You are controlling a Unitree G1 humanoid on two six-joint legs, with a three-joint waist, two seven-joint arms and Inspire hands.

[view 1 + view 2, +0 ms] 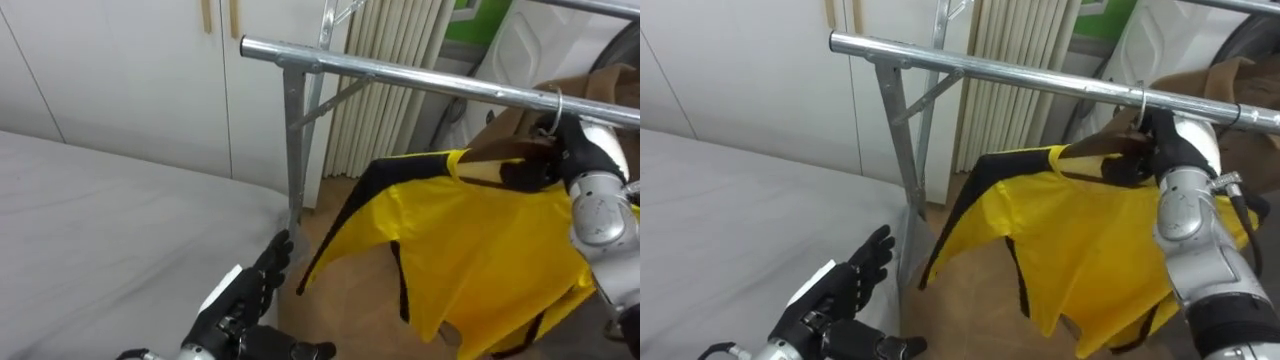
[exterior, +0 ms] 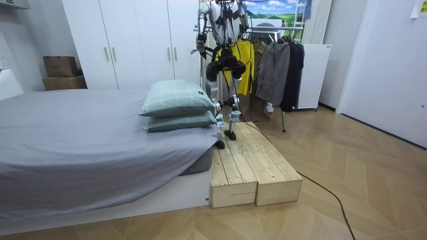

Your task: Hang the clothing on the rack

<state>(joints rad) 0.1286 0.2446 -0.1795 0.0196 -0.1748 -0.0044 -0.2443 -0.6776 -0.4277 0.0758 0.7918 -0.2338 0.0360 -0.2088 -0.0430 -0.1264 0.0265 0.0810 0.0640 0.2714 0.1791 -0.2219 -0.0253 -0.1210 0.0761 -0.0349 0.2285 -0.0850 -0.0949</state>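
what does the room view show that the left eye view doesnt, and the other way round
Room view adds: two pillows stacked on the bed, the wooden platform the robot stands on, dark clothes hanging beside the yellow garment. Left eye view adds: the hanger with its hook at the rail, the right hand closed on it, the left hand open low by the bed. Shared: the grey bed, yellow garment, white wardrobe.

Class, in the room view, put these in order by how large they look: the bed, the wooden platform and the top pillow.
1. bed, largest by far
2. wooden platform, its near end is farther from the camera than the bed's
3. top pillow, smallest
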